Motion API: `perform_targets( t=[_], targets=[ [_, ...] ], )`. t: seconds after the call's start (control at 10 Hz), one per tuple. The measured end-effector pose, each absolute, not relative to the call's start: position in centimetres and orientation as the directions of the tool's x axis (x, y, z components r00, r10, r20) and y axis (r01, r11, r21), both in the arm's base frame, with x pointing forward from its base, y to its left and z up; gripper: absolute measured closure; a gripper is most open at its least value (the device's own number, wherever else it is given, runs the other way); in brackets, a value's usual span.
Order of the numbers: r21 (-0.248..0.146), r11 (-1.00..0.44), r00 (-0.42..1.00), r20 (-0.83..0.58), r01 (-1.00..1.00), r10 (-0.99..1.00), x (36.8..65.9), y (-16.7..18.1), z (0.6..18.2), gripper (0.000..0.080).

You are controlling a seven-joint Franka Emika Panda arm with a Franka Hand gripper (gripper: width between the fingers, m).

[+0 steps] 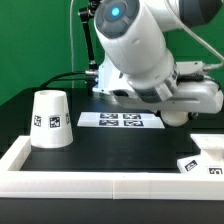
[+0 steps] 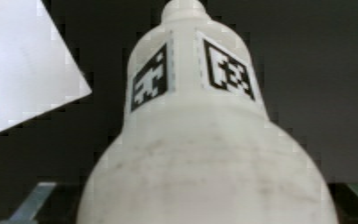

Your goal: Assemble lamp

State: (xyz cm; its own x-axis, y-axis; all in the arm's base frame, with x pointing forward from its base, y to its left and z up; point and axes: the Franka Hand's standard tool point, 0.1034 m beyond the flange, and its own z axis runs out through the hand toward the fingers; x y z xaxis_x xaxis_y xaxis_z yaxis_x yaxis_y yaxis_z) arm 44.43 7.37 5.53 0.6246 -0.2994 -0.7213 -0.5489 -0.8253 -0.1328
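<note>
White bulb [image 2: 190, 120] sits clamped in the gripper [image 2: 190, 192].

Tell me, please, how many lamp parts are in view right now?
3. The shade stands at the exterior view's left; the base sits at its right edge, partly cropped; the bulb fills the wrist view. The arm may hide more.

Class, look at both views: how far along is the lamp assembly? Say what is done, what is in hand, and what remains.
Done: nothing is joined yet; the shade and the base stand well apart.
In hand: in the wrist view the bulb sits between the end effector fingers, apparently gripped.
Left: seat the bulb on the base, then add the shade.
</note>
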Motion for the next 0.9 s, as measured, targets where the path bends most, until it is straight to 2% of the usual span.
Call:
perform_targets(
  t=[0.2, 0.3, 0.7, 0.8, 0.9],
  targets=[
    [-0.149, -0.819, 0.651, -0.691, -0.554, -0.314, 45.7, 6.7, 7.3, 0.0220],
    [-0.145, -0.820, 0.651, -0.689, -0.554, -0.318, 45.4, 6.8, 6.9, 0.0220],
    [-0.172, -0.835, 0.781, -0.490, -0.522, -0.387, 46.1, 5.9, 6.1, 0.0220],
    [-0.177, -0.844, 0.808, -0.439, -0.506, -0.392, 46.7, 5.1, 6.5, 0.0220],
    [-0.184, -0.855, 0.834, -0.393, -0.484, -0.387, 47.4, 4.8, 7.8, 0.0220]
  ],
)
